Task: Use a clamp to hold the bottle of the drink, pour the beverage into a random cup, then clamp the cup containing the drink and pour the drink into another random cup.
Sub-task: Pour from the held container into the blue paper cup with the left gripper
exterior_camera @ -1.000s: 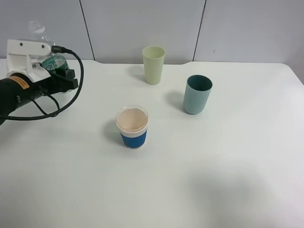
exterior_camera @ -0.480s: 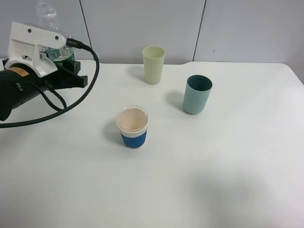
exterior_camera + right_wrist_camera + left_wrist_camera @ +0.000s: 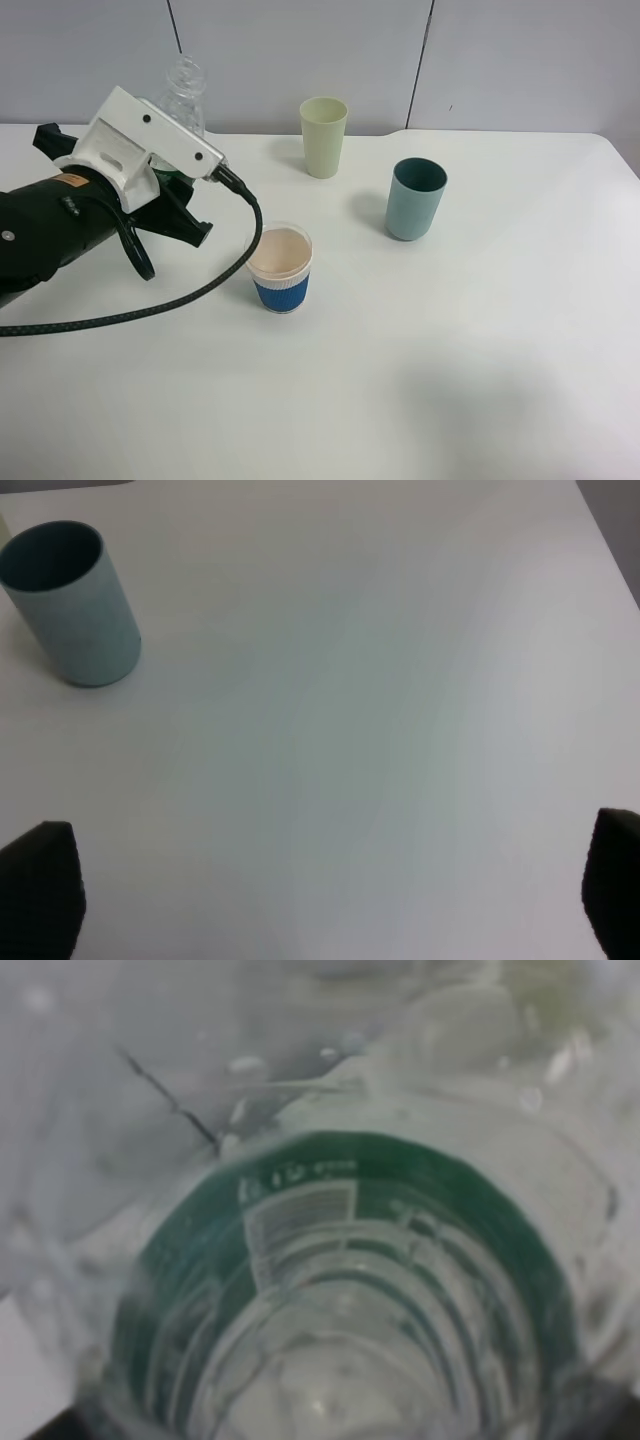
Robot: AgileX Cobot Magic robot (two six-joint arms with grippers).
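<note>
Right gripper [image 3: 325, 895]: jaws spread wide, nothing between, idle over bare table [image 3: 400, 680]. Blue-sleeved cup [image 3: 279, 268] mid-table, nearest front edge, upright, contents unclear. Left gripper [image 3: 175, 200] clamped tight on bottle [image 3: 183, 88], just left of cup, not touching; left arm is nearer one. Bottle neck up, already starting to tip right. My read: pour needs neck swung right, over cup rim. Pale green cup [image 3: 323, 137] by far edge.
</note>
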